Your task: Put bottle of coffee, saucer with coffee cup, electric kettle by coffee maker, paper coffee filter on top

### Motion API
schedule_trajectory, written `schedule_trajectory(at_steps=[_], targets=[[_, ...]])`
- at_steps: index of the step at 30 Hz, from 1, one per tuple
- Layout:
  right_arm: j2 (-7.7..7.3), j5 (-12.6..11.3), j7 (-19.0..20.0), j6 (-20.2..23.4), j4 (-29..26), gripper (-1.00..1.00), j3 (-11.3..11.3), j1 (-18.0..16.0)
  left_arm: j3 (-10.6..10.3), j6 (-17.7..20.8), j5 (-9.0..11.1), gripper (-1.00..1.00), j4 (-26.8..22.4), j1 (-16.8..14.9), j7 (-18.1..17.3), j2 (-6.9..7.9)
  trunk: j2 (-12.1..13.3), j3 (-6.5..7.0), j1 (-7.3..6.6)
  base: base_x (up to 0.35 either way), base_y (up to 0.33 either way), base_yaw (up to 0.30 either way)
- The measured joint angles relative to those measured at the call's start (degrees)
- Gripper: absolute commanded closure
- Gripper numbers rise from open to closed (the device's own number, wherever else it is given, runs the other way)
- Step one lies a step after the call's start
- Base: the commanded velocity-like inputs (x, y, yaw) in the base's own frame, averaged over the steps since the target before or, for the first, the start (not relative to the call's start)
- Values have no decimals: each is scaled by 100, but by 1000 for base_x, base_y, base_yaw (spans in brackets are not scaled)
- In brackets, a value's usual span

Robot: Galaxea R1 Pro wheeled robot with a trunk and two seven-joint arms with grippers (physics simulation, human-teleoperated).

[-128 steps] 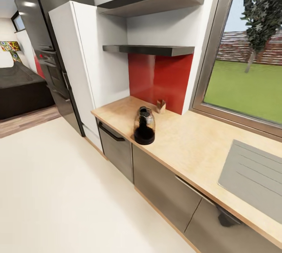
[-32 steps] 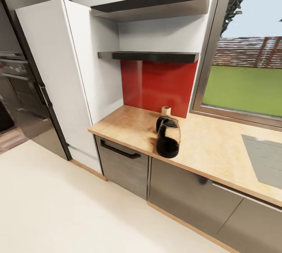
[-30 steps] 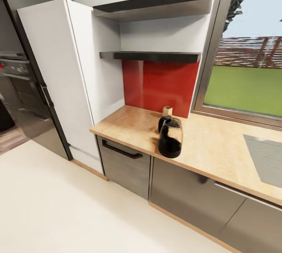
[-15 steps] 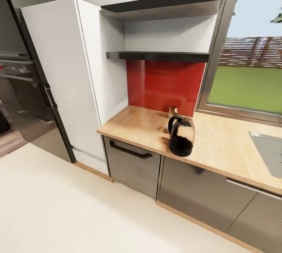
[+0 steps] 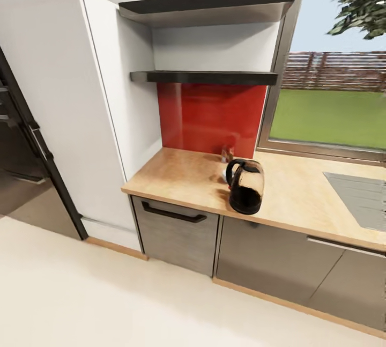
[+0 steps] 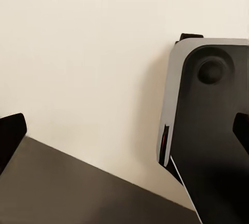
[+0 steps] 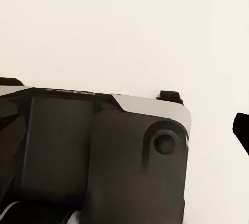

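View swung since earlier; electric kettle (image 5: 246, 193) upright on surface (image 5: 182, 175) ahead, slightly right. My pincers' spread: cannot tell.

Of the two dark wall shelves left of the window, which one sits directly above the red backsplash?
The lower shelf: its underside meets the top edge of the red backsplash. The upper shelf hangs higher, with white wall beneath it.
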Motion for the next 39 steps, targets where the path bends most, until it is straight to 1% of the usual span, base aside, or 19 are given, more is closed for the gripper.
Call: schedule_trajectory(at_steps=[24, 34, 39], targets=[[-7, 0, 0, 3, 0, -100, -1, 0, -9, -9, -4, -100, 0, 0, 2, -9, 0, 0, 0, 145, 333, -300], [-7, 0, 0, 2, 0, -100, -1, 0, -10, -16, -9, -100, 0, 0, -3, -16, 1, 0, 1, 63, 331, -300], [-10, 0, -2, 3, 8, -100, -2, 0, -40, -52, -38, -100, -46, 0, -13, -18, 0, 0, 2, 2, 103, -300]])
